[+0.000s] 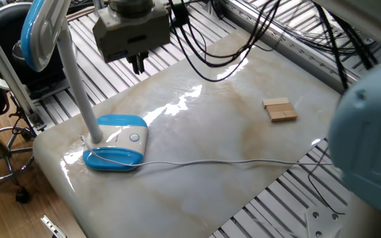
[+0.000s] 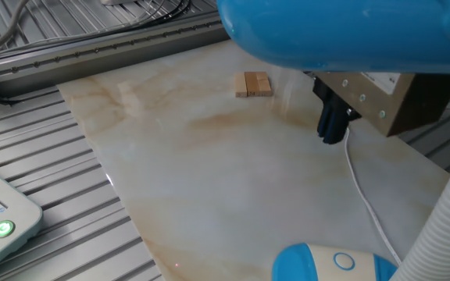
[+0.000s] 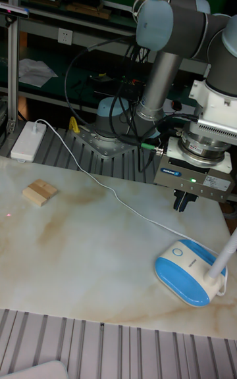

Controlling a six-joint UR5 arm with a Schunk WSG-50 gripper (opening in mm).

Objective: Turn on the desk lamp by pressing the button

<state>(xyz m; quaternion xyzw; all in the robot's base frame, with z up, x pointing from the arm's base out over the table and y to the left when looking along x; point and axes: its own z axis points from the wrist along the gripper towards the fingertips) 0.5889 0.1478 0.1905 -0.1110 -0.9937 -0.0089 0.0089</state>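
UR5 arm reaching in from the rear, wrist pointing straight down, grey gripper body hanging above the table, dark gripper [image 1: 138, 64] [image 2: 332, 130] [image 3: 184, 201] fingers vertical and in the air, touching nothing, finger gap not discernible

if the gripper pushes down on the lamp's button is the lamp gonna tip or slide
Probably not tip: the button sits on the desk lamp's broad flat base. The tall stem and overhanging head look top-heavy, so wobble is possible. The glossy table might allow slight sliding.

The desk lamp [image 3: 189, 278] is standing on the bench [image 3: 85, 267], with a wooden block [image 3: 39, 193] lying well apart; the gripper [image 3: 184, 205] is being held above, behind the lamp base.
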